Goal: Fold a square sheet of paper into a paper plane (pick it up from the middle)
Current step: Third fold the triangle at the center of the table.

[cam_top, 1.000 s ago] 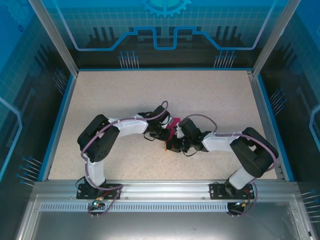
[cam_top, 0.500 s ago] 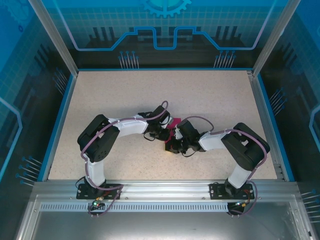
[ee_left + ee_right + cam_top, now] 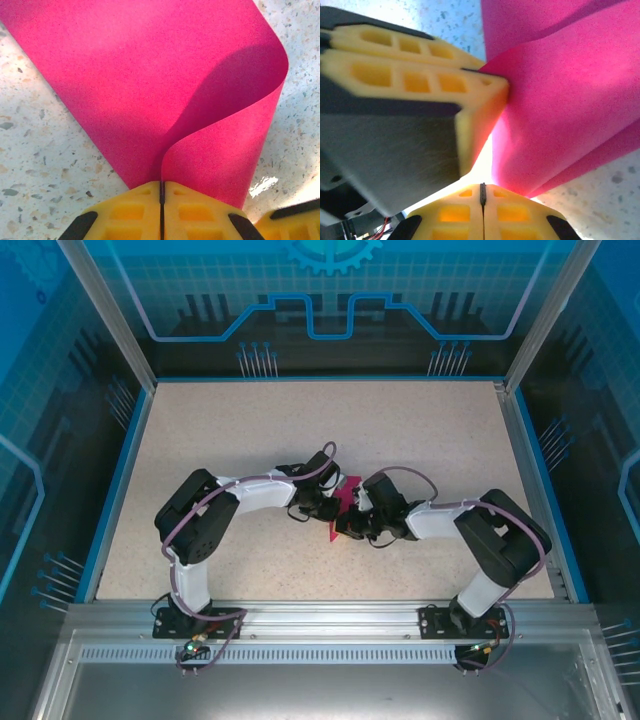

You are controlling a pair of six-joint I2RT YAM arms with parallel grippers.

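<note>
The square sheet of paper (image 3: pixel 335 527) is magenta-pink and sits mid-table between both grippers. My left gripper (image 3: pixel 161 183) is shut on the sheet's near edge. From there the sheet (image 3: pixel 150 75) lies on the table and curls up and over on the right. My right gripper (image 3: pixel 481 186) is shut with nothing in its seam, and the sheet (image 3: pixel 570 90) brushes its right fingertip. In the right wrist view the left gripper (image 3: pixel 497 85) pinches the paper from the left. In the top view the left gripper (image 3: pixel 330 508) and right gripper (image 3: pixel 346 525) almost touch. The paper plane is not made yet.
The speckled table (image 3: pixel 300 430) is ringed by a blue rim (image 3: pixel 118 480) and aluminium posts with transparent blue walls. A yellow finger of the right gripper (image 3: pixel 295 222) shows at the lower right of the left wrist view, close beside the left gripper.
The right arm's elbow swung inward and back out, and its gripper shifted slightly up toward the left gripper. A little more pink shows at the sheet's lower corner. The left arm has not moved.
</note>
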